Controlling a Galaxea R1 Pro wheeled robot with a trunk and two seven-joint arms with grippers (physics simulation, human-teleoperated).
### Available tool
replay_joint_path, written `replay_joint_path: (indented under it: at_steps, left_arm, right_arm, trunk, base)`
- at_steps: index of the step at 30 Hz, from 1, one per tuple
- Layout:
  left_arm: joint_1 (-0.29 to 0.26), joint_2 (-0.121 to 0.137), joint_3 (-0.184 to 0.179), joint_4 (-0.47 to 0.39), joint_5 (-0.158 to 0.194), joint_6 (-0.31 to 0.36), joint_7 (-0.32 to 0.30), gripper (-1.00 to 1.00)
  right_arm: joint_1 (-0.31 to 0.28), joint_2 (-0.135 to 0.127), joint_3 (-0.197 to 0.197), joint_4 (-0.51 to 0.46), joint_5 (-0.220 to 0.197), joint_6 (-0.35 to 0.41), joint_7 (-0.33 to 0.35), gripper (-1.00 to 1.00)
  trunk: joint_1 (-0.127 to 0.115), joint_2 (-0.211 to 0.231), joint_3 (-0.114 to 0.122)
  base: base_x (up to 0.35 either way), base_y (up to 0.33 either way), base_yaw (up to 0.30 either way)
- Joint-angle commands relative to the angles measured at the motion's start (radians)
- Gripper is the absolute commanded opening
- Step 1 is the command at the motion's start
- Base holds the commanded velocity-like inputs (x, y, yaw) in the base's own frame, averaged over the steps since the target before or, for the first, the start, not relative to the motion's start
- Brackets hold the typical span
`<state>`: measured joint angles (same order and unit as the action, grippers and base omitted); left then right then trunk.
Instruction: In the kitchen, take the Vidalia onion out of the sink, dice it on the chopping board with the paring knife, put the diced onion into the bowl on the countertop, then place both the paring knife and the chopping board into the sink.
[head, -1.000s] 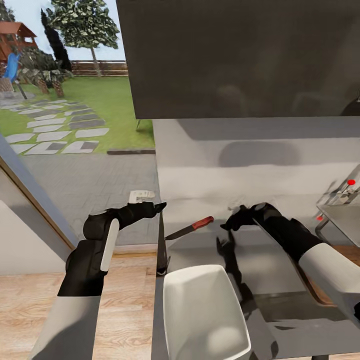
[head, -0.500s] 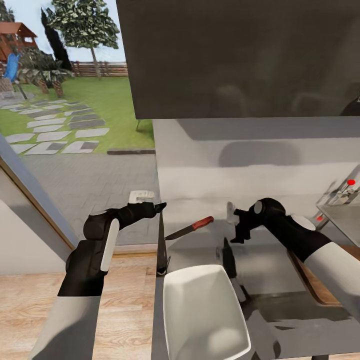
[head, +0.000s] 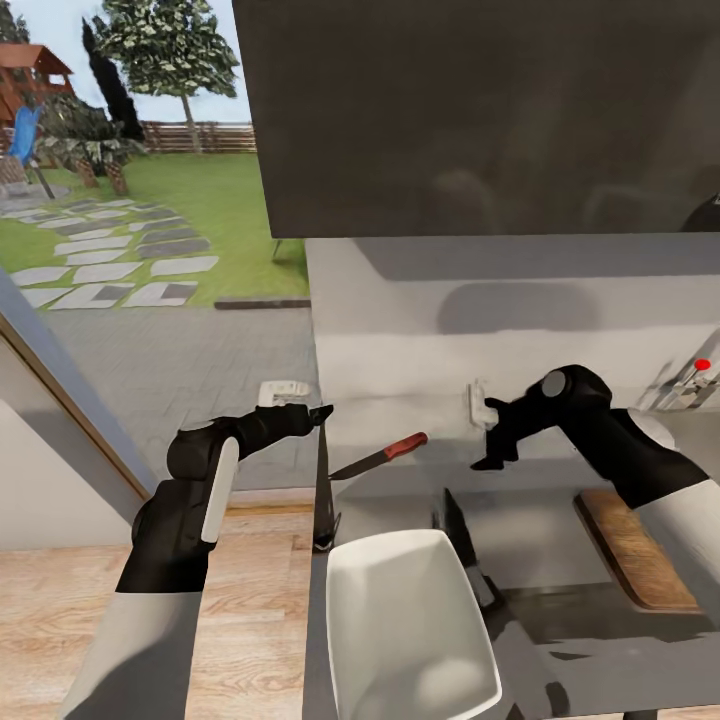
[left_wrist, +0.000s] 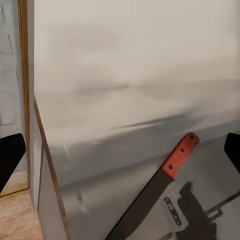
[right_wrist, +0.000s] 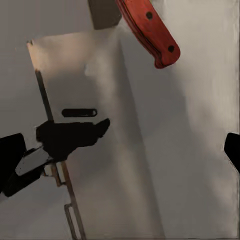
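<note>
Head view: the right pincer (head: 483, 437) (fingers spread, empty) has been drawn right, away from the paring knife (head: 380, 457) left lying on the far counter (head: 540, 530), uncovering the chopping board (head: 635, 550); the left pincer (head: 322, 412) is spread too.

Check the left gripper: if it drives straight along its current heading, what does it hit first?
Probably the paring knife: it lies on the countertop between the open left gripper's fingertips in the left wrist view. Depth is unclear; it might meet the countertop first.
</note>
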<state>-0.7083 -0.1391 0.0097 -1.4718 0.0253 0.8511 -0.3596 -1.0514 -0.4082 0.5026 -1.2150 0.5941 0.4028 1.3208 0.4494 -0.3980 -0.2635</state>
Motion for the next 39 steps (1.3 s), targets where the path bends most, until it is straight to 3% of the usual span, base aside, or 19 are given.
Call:
replay_joint_path:
  at_steps: [1, 4, 7, 14, 20, 27, 33, 35, 39]
  left_arm:
    - [-0.001, -0.001, -0.001, -0.002, 0.002, 0.006, -0.001, 1.0]
    - [-0.001, -0.001, -0.013, -0.002, 0.002, 0.006, -0.001, 1.0]
    - [-0.001, -0.001, -0.023, -0.002, 0.002, 0.006, -0.001, 1.0]
    - [-0.001, -0.001, -0.029, -0.002, 0.002, 0.006, -0.001, 1.0]
    - [-0.001, -0.001, -0.03, -0.003, 0.002, 0.006, -0.001, 1.0]
    - [-0.001, -0.001, -0.03, -0.003, 0.002, 0.006, -0.001, 1.0]
    - [0.0, -0.001, -0.031, -0.004, 0.002, 0.006, -0.001, 1.0]
    - [0.0, -0.001, -0.031, -0.007, 0.002, 0.006, -0.001, 1.0]
    - [-0.001, -0.001, -0.031, -0.015, 0.002, 0.006, -0.001, 1.0]
  right_arm:
    - [-0.001, -0.005, -0.048, -0.004, 0.03, -0.024, 0.023, 1.0]
    - [-0.001, -0.008, -0.068, 0.004, 0.092, -0.06, 0.034, 1.0]
    - [-0.003, -0.008, -0.076, 0.044, 0.12, -0.07, 0.04, 1.0]
    - [-0.069, -0.008, -0.08, 0.182, 0.136, -0.076, 0.04, 1.0]
    - [-0.085, -0.005, -0.068, 0.205, 0.137, -0.085, 0.045, 1.0]
    - [-0.087, -0.004, -0.046, 0.178, 0.139, -0.105, 0.047, 1.0]
    - [-0.087, -0.004, 0.072, 0.072, 0.142, -0.105, 0.069, 1.0]
    - [-0.087, -0.005, 0.075, 0.047, 0.143, -0.107, 0.1, 1.0]
    - [-0.087, -0.002, 0.028, 0.028, 0.144, -0.117, 0.12, 1.0]
  trunk:
    - [0.001, -0.002, -0.002]
    - [0.001, -0.002, -0.002]
    - [0.001, -0.002, -0.002]
    - [0.001, -0.002, -0.002]
    - [0.001, -0.002, -0.002]
    - [0.001, -0.002, -0.002]
    - [0.001, -0.002, -0.002]
    - [0.001, -0.002, -0.002]
    - [0.001, -0.002, -0.002]
  base:
    - [0.0, 0.0, 0.0]
    - [0.0, 0.0, 0.0]
    - [0.0, 0.0, 0.0]
    - [0.0, 0.0, 0.0]
    - [0.0, 0.0, 0.0]
    - [0.0, 0.0, 0.0]
    - [0.0, 0.0, 0.0]
    - [0.0, 0.0, 0.0]
    - [0.0, 0.0, 0.0]
